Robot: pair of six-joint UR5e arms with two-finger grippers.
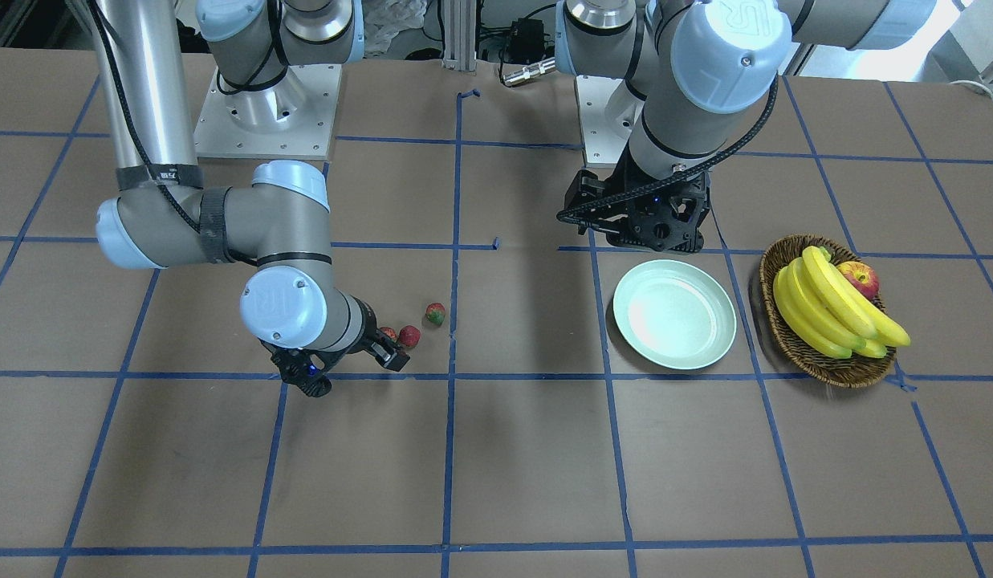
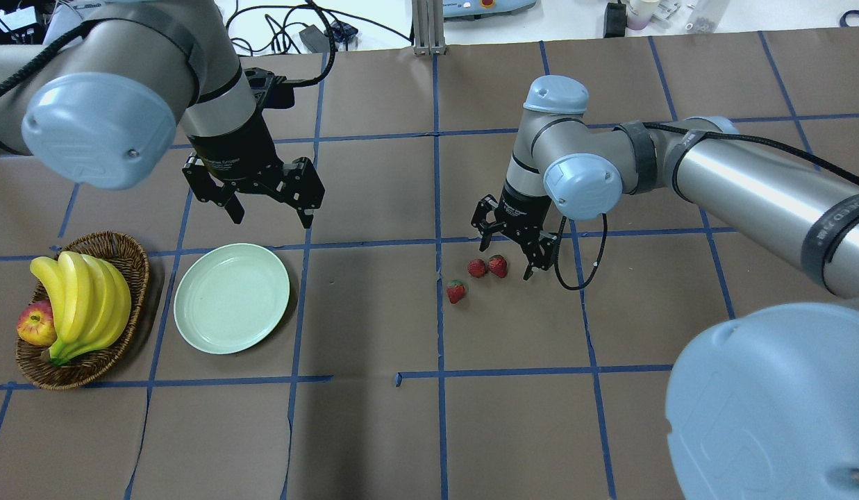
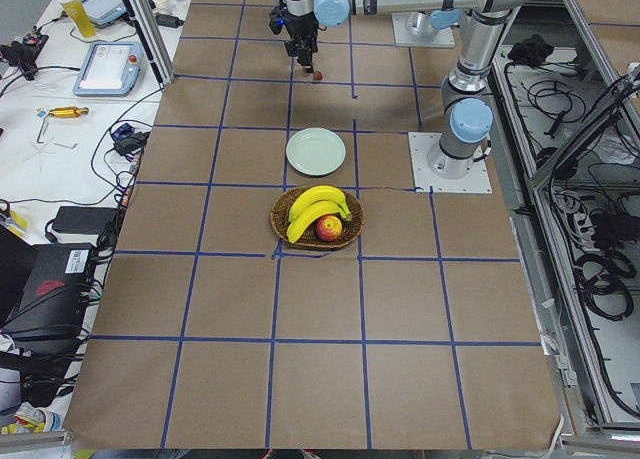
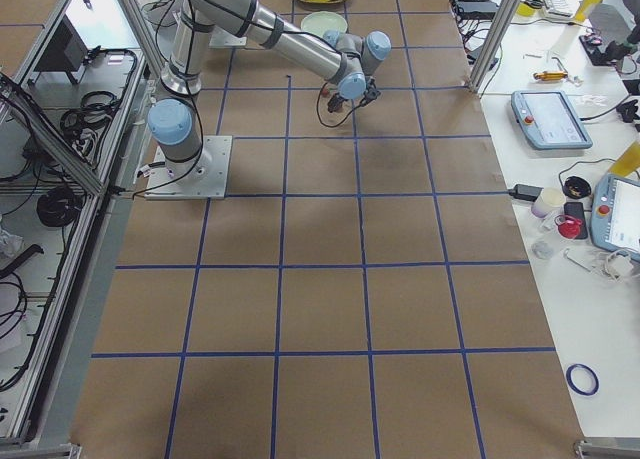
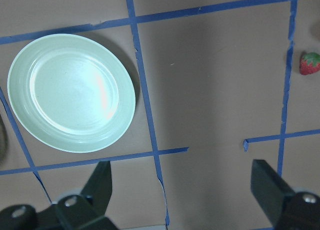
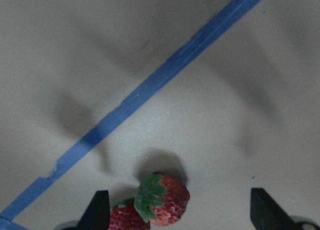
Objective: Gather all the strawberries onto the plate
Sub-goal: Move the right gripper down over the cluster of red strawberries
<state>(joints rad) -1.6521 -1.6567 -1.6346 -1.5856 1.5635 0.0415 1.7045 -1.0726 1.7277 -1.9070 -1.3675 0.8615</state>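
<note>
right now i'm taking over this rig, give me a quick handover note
Left gripper: jaws open, empty, hovering just beyond the plate.
Right gripper: jaws open, low over the strawberries, nothing gripped.
All three berries lie on the table on the robot's right: two side by side, the third a little apart.
Done: nothing, the plate is empty.
Left: pick each berry and put it in the plate.
</note>
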